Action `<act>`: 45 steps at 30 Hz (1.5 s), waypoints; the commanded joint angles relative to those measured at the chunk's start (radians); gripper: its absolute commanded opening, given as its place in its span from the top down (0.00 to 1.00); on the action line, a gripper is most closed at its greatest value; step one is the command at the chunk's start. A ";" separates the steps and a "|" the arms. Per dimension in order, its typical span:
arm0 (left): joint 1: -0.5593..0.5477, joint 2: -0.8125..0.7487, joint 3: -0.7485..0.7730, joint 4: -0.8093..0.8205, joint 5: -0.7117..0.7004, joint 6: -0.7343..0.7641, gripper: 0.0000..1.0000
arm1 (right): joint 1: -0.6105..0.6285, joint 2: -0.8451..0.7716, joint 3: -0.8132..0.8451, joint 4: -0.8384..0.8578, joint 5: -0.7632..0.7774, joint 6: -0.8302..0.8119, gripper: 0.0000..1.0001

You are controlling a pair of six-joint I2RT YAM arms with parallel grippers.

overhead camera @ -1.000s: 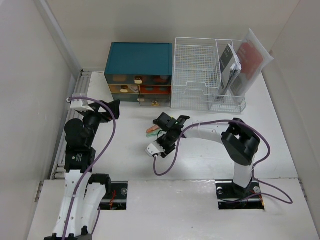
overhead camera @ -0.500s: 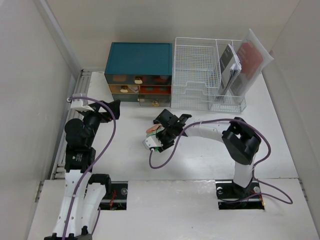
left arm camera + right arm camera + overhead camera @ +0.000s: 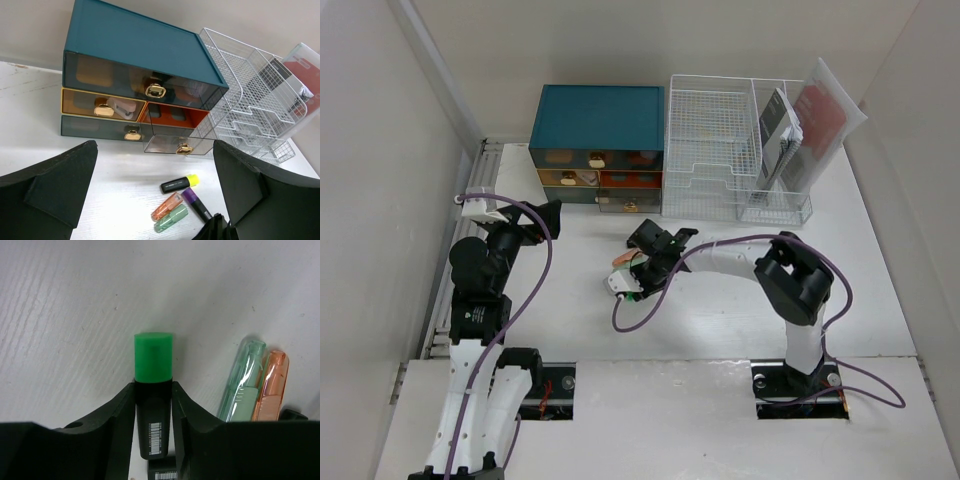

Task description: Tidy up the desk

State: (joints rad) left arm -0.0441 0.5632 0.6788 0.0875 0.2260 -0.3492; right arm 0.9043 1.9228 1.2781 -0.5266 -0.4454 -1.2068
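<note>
On the white desk (image 3: 720, 320) lies a cluster of markers in front of the teal drawer box (image 3: 600, 115). My right gripper (image 3: 638, 270) is down on this cluster. In the right wrist view, my right gripper (image 3: 153, 385) is shut on the black body of a green-capped highlighter (image 3: 153, 357), which lies on the desk. A clear green case (image 3: 240, 385) and a clear orange case (image 3: 270, 385) lie just right of it. The left wrist view shows a yellow highlighter (image 3: 179, 184) and a purple one (image 3: 197, 204). My left gripper (image 3: 535, 222) hangs open at the left, away from them.
The drawer box's middle right drawer (image 3: 175, 142) sticks out a little. A white wire-mesh rack (image 3: 720, 150) stands right of the box, with notebooks (image 3: 780, 135) and a red folder (image 3: 825, 115) in its upright slot. Side walls close in the desk.
My right gripper has moved slightly toward the drawer box over the markers and its jaws have narrowed onto the green highlighter. The left arm has not moved.
</note>
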 commanded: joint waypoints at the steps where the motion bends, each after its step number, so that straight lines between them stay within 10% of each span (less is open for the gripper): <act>1: -0.003 -0.013 0.010 0.067 0.013 0.003 0.00 | 0.001 0.022 0.027 -0.021 -0.018 0.016 0.66; 6: -0.003 -0.022 0.010 0.067 0.013 0.003 0.00 | 0.001 0.003 0.056 -0.030 -0.029 0.050 0.86; 13: -0.003 -0.022 0.010 0.067 0.004 0.003 0.00 | 0.001 -0.154 0.187 -0.021 -0.012 0.182 0.88; 28: -0.003 -0.022 0.010 0.067 0.004 0.003 0.00 | -0.010 -0.128 0.337 0.387 0.736 0.325 0.88; 34: -0.003 -0.013 0.010 0.067 0.004 0.003 0.00 | -0.033 -0.022 0.429 0.433 0.781 0.314 0.87; 42: -0.003 -0.013 0.010 0.067 0.004 0.003 0.00 | -0.084 0.050 0.518 0.433 0.791 0.305 0.78; 45: -0.003 -0.013 0.010 0.067 0.004 0.003 0.00 | -0.084 0.050 0.504 0.433 0.781 0.305 0.58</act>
State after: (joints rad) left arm -0.0441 0.5541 0.6788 0.0933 0.2272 -0.3492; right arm 0.8165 1.9766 1.7439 -0.1509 0.3183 -0.9092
